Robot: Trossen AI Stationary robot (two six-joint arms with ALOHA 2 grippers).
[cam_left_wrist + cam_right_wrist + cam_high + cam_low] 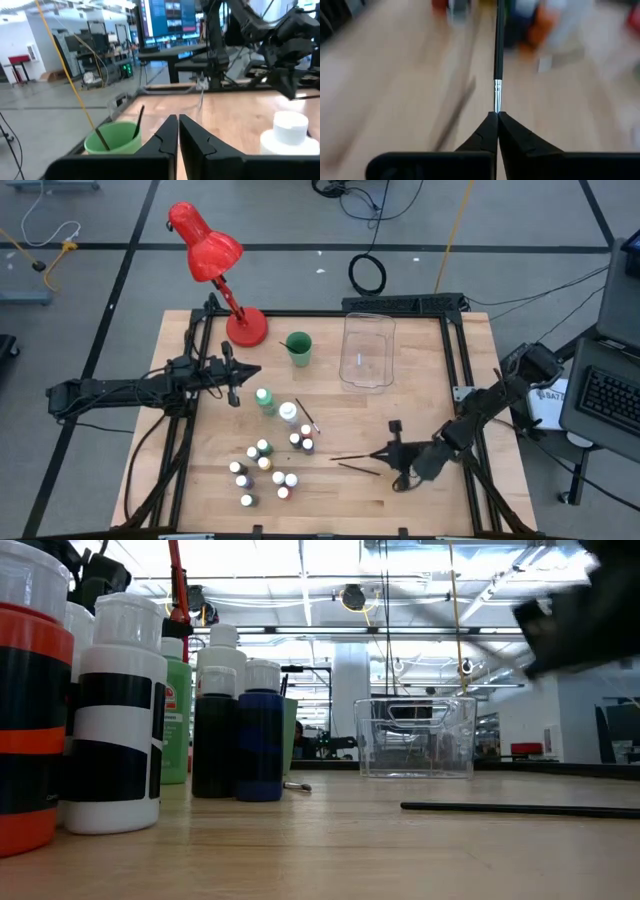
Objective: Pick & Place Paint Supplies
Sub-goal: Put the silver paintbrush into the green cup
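Note:
Several tiny white-capped paint bottles (265, 465) stand in a cluster on the wooden table's near left. A taller green bottle (266, 400) and a white one (288, 413) stand just behind them. One thin dark brush (355, 470) lies on the table, and another (306, 418) lies by the bottles. My right gripper (388, 452), at the near right, is shut on a third brush (358, 455). My left gripper (243, 373) hovers shut and empty at the left, level, beside the green cup (114, 140). My right gripper pinches the brush between its two fingertips at the silver ferrule (496, 102). The fingers slant down from the table's right and lie along the brush. The dark handle (498, 45) sticks straight out ahead of them toward the bottles. Whether its far end touches the table, I cannot tell.
A green cup (298, 348) holding brushes and a clear plastic bin (367, 350) stand at the back middle. A red desk lamp (215, 265) stands at the back left. Bare wood lies between the bottles and my right gripper.

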